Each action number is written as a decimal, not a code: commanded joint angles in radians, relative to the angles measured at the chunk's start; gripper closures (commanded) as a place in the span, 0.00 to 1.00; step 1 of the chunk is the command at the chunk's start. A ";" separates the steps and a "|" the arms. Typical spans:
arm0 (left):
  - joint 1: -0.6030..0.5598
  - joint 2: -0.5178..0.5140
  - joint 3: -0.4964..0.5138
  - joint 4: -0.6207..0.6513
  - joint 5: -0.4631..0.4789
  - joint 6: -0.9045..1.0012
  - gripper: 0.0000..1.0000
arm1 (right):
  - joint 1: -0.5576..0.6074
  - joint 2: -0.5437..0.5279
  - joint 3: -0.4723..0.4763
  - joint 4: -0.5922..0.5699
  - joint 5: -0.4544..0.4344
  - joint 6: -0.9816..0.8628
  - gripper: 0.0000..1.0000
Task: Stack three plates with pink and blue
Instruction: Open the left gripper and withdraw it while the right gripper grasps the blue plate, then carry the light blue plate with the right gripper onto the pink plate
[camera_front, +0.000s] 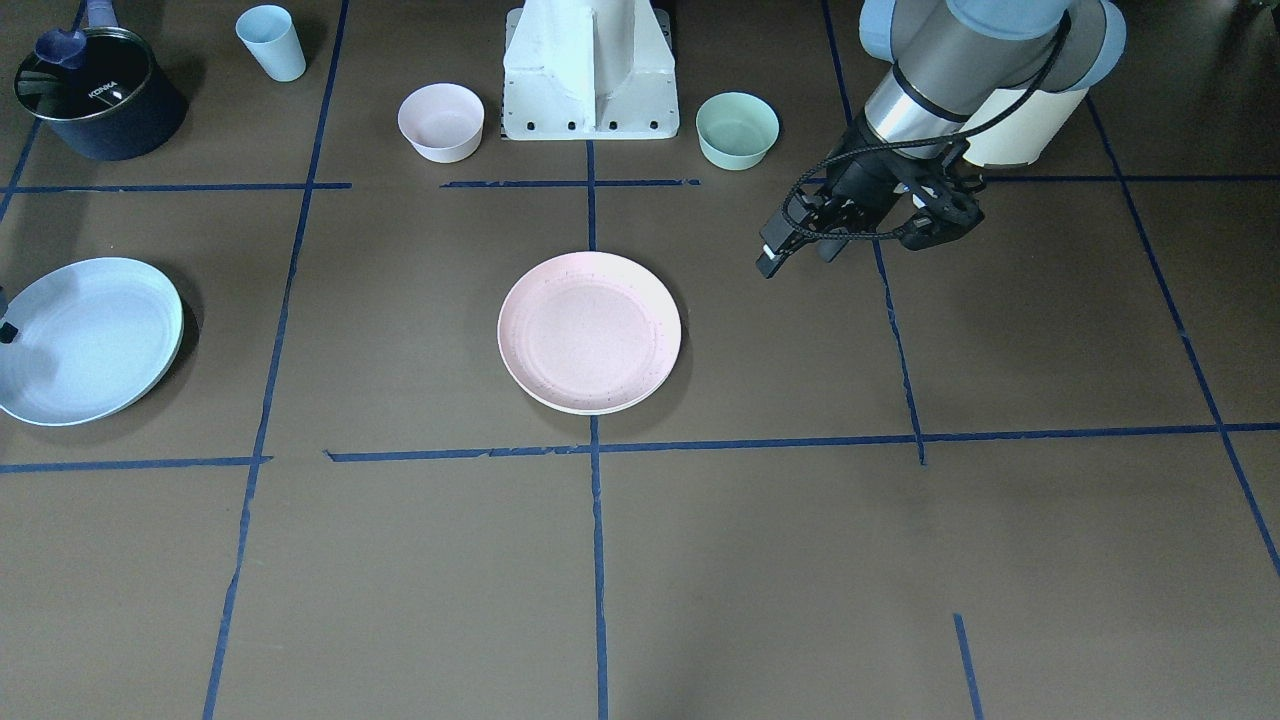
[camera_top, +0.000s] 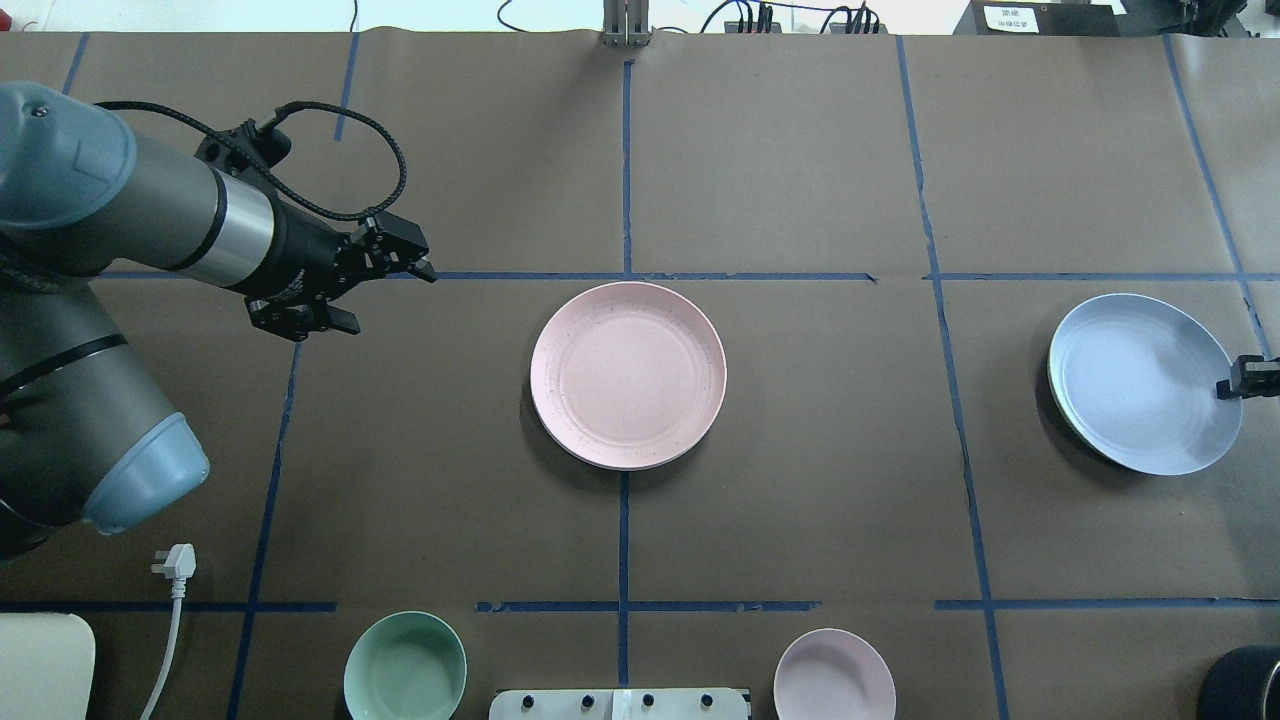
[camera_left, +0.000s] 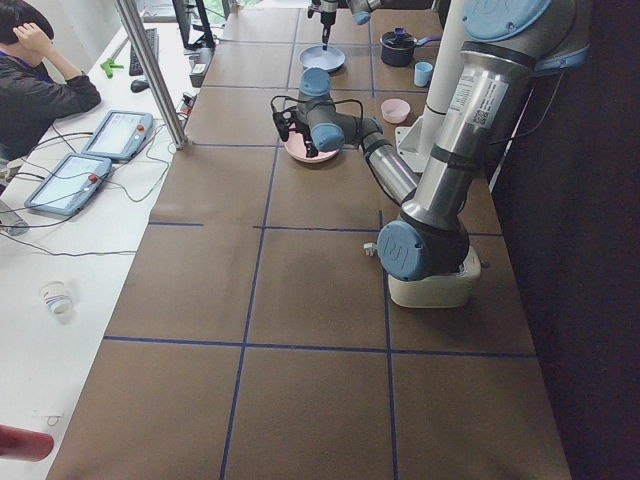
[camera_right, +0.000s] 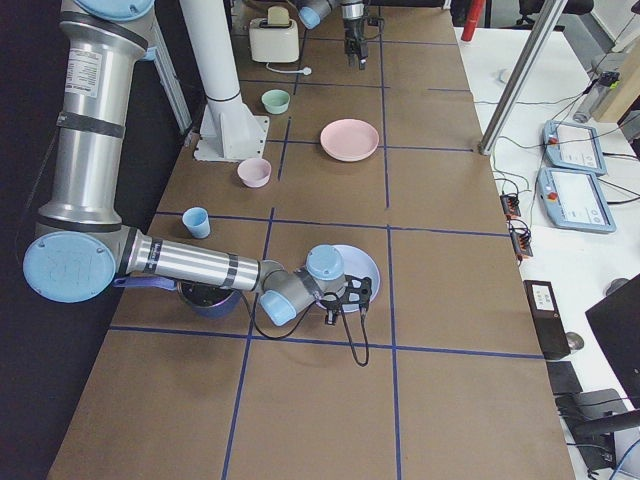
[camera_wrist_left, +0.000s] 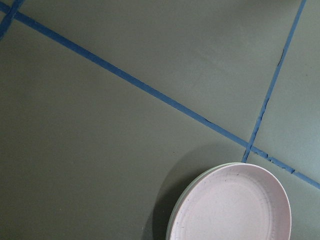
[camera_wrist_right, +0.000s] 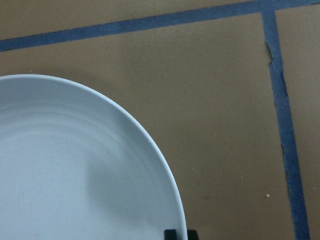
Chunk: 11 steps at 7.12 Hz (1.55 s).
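The blue plate (camera_top: 1140, 390) lies well in from the bench (camera_top: 800, 480) edges on the robot's right, tilted, one side a little raised. It looks light and stiff, with a matte face that should not slip much. Being shallow, it offers only the thin rim as a place to hold. A plate held at one point of the rim can hang down or swing, so I judge it needs a firm pinch and slow carrying.

The right gripper (camera_top: 1245, 378) is at the outer rim and seems to be closed on it; one fingertip shows on each side of the edge in the wrist view.

The pink plate (camera_top: 628, 375) sits in the middle of the bench, on top of the white plate (camera_wrist_left: 178, 201), well apart from the blue one.

The left gripper (camera_top: 385, 298) hangs beside this pair with fingers apart, holding nothing.
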 joint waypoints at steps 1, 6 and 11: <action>-0.042 0.131 -0.047 0.000 0.001 0.142 0.00 | 0.100 -0.002 0.053 0.009 0.150 -0.004 1.00; -0.237 0.341 -0.074 0.168 -0.021 0.766 0.00 | 0.204 0.138 0.303 -0.113 0.289 0.150 1.00; -0.593 0.344 0.126 0.270 -0.241 1.339 0.00 | -0.074 0.441 0.450 -0.500 0.117 0.320 1.00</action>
